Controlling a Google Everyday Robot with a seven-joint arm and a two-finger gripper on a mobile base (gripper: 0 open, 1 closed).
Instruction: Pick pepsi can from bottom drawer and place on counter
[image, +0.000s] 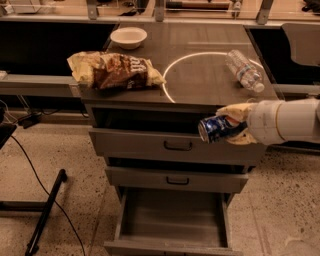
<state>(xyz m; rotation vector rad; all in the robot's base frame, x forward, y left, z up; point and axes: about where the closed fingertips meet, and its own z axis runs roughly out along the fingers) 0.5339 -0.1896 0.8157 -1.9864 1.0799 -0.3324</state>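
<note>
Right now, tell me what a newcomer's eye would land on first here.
The end effector grips the blue can sideways in the air, in front of the top drawer's right end and just below the counter edge. Below, the bottom drawer is pulled open, its grey inside showing. On the counter, a white circle lies between a crumpled chip bag on the left and a clear bottle on the right.

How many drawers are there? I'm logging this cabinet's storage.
3, stacked: top drawer just under the counter, middle drawer below it, bottom drawer pulled open. The gripper holds the pepsi can before the top drawer's right end.
</note>
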